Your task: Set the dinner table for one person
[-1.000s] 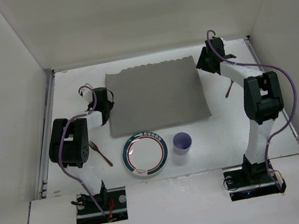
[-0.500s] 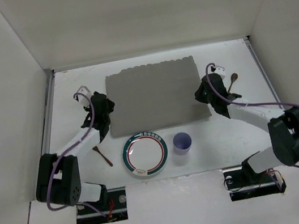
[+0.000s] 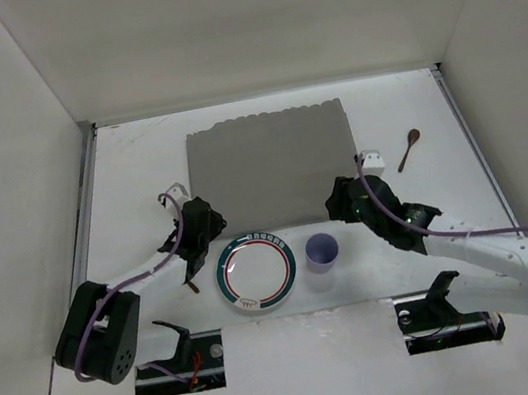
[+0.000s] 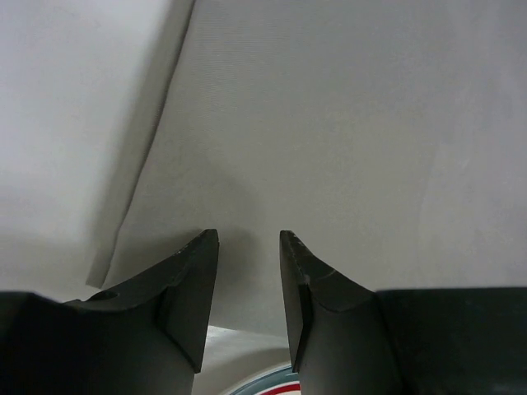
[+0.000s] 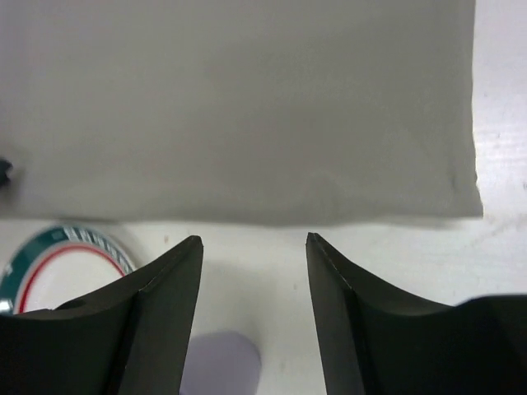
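Note:
The dinner table (image 3: pixel 128 170) is a white surface with a grey cloth mat (image 3: pixel 271 166) lying flat at its middle back. A green-and-red-rimmed plate (image 3: pixel 256 273) and a purple cup (image 3: pixel 321 250) stand in front of the mat. My left gripper (image 3: pixel 211 229) hovers open at the mat's near left corner, just left of the plate, with nothing between its fingers (image 4: pixel 198 271). My right gripper (image 3: pixel 336 204) hangs open over the bare table above the cup (image 5: pixel 218 362), near the mat's (image 5: pixel 247 107) near right corner.
A brown spoon (image 3: pixel 408 148) lies on the table right of the mat. A brown fork (image 3: pixel 193 286) is mostly hidden under my left arm, left of the plate. White walls enclose the table on three sides.
Both arms have drawn back from the mat's side edges toward the near edge. Both grippers have come open and off the mat.

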`<state>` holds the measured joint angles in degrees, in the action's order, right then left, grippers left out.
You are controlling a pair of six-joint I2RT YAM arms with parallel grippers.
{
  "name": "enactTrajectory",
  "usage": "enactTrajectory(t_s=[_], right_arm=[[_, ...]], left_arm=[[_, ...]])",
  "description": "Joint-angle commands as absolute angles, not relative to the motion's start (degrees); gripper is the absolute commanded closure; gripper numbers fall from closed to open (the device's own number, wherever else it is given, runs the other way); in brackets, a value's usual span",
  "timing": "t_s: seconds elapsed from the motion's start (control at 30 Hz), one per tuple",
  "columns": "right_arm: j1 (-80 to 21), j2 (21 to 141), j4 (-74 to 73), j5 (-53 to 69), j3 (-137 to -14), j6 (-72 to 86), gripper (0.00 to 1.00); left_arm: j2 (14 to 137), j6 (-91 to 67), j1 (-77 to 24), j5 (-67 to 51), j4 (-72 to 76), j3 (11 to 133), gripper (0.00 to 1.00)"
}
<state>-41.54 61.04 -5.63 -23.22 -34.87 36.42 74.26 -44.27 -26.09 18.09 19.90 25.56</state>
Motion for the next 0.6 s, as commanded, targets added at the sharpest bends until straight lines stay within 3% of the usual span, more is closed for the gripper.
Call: enactTrajectory(t_s=[0.0, 0.37, 0.57], right_arm=[[-46.5, 57.0, -13.5, -27.2, -36.0, 35.9, 0.40], [-55.5, 52.6, -29.7, -22.3, -42.0, 34.7, 0.39], [-56.9, 56.1, -30.4, -19.4, -44.6, 33.0, 0.50]], left_arm=[[72.9, -45.2, -24.7, 17.8, 22.5, 24.3, 0.67], [68.3, -41.6, -25.0, 21.7, 20.7, 26.4, 0.65], [69.5, -39.7, -25.6, 20.7, 22.7, 28.8, 0.64]])
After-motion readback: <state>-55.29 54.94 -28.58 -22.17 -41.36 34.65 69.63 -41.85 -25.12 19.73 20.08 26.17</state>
